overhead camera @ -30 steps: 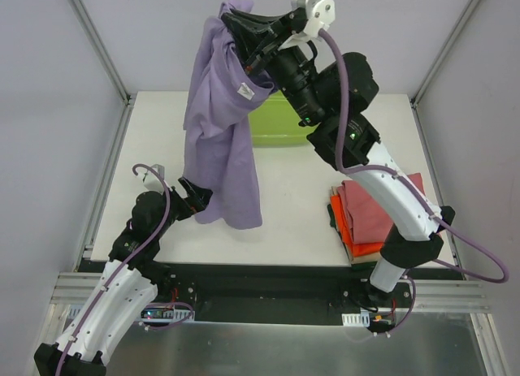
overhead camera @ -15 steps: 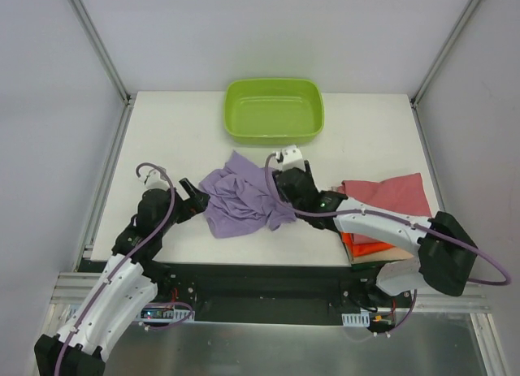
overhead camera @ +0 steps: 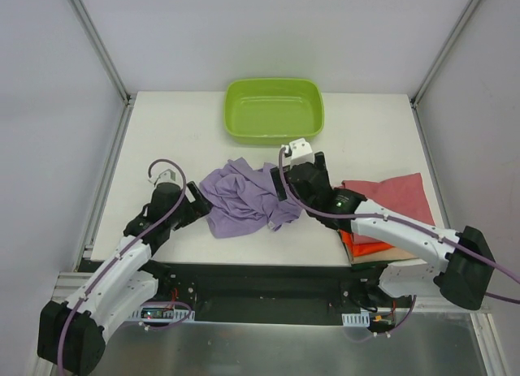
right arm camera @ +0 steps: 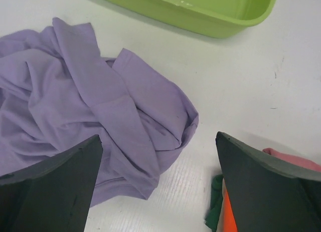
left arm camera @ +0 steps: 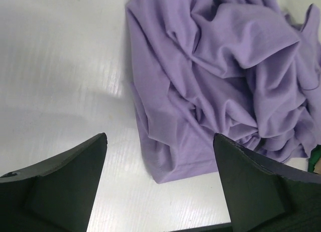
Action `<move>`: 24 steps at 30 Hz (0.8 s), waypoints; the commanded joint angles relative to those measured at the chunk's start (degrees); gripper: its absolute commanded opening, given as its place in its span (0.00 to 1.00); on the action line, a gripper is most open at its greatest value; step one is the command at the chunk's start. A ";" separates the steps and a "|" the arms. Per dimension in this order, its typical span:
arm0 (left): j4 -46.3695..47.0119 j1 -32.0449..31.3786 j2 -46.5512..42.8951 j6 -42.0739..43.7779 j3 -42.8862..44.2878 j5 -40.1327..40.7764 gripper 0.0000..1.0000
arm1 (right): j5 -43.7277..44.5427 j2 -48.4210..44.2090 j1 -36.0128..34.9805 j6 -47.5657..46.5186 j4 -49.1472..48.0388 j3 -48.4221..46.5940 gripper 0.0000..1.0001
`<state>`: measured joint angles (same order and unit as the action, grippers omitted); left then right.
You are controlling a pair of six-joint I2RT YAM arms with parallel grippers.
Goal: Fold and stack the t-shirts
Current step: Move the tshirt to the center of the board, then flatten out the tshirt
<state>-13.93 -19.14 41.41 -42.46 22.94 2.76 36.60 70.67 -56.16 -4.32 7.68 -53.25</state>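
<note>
One lilac t-shirt [overhead camera: 242, 199], one green tub [overhead camera: 274, 108]

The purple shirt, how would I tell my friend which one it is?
Find the lime-green tub at the back of the white table. Just in front of it, in the middle, lies the lilac t-shirt. It is the only one crumpled in a heap; the rose-red t-shirt and orange t-shirt lie folded in a stack to the right.
</note>
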 commanded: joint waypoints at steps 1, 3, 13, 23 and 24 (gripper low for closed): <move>-0.13 -0.11 4.72 -1.75 2.11 -4.33 0.85 | -4.86 4.55 2.36 0.35 -1.27 -2.64 0.97; 0.31 -0.11 8.32 -2.01 2.28 -6.01 0.83 | -8.98 6.40 4.56 2.11 -1.27 -3.61 0.97; 7.52 -0.11 24.41 -1.40 4.92 -12.25 0.54 | -20.78 21.68 13.80 8.27 -2.41 -14.67 0.95; 8.05 -0.11 26.89 -0.87 5.72 -9.81 0.00 | -17.79 41.37 13.89 7.83 -3.29 -28.29 0.91; 7.96 -0.11 26.10 -0.70 5.19 -9.10 0.00 | -17.53 42.87 13.89 7.83 -2.24 -29.87 0.90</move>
<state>-6.81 -19.14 70.28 -43.90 28.05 -8.40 18.57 109.40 -42.19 2.57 4.82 -76.79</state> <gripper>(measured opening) 0.017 0.911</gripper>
